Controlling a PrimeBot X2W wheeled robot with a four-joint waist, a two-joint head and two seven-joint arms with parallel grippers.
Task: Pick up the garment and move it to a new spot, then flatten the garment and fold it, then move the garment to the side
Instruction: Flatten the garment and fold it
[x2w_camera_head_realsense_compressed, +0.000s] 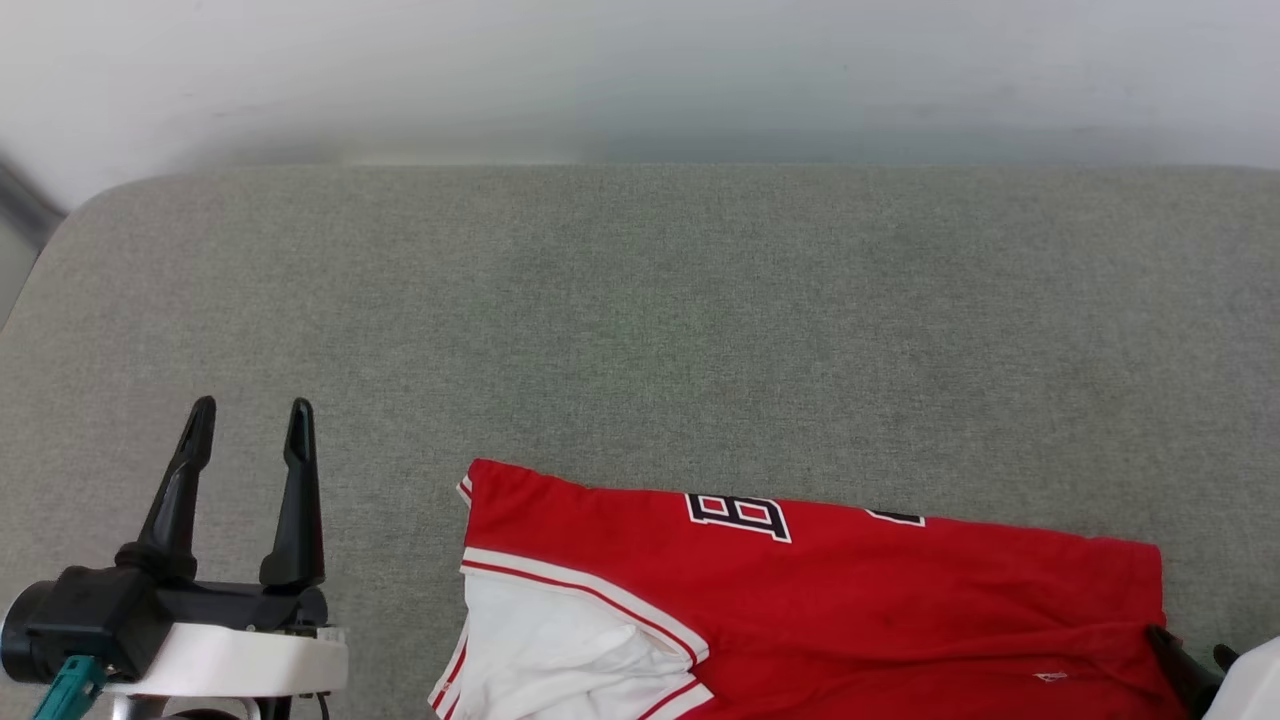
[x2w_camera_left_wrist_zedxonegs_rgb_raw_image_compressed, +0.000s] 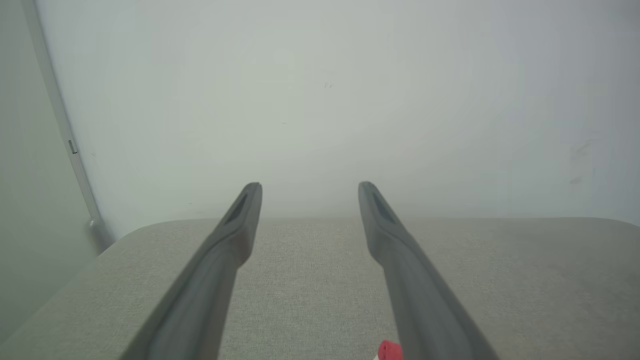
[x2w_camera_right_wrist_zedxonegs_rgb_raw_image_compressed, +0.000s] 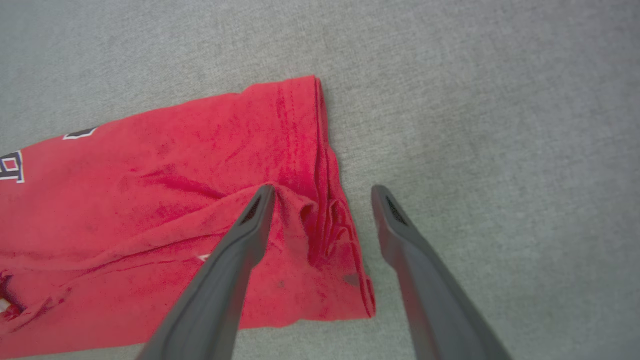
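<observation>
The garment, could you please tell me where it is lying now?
In the head view the garment lies on the grey surface at lower centre-right, to the right of the left gripper; the right gripper, jaws open, straddles its right-hand edge.

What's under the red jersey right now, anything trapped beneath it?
The garment lies on the grey fabric surface, which shows around it. Its edge by the right gripper is bunched into folds. Whatever lies directly beneath the cloth is covered.

The garment (x2w_camera_head_realsense_compressed: 900, 600) is red with a white sleeve, red-white striped trim and black white-outlined lettering; the bench (x2w_camera_head_realsense_compressed: 640, 330) is speckled grey.
</observation>
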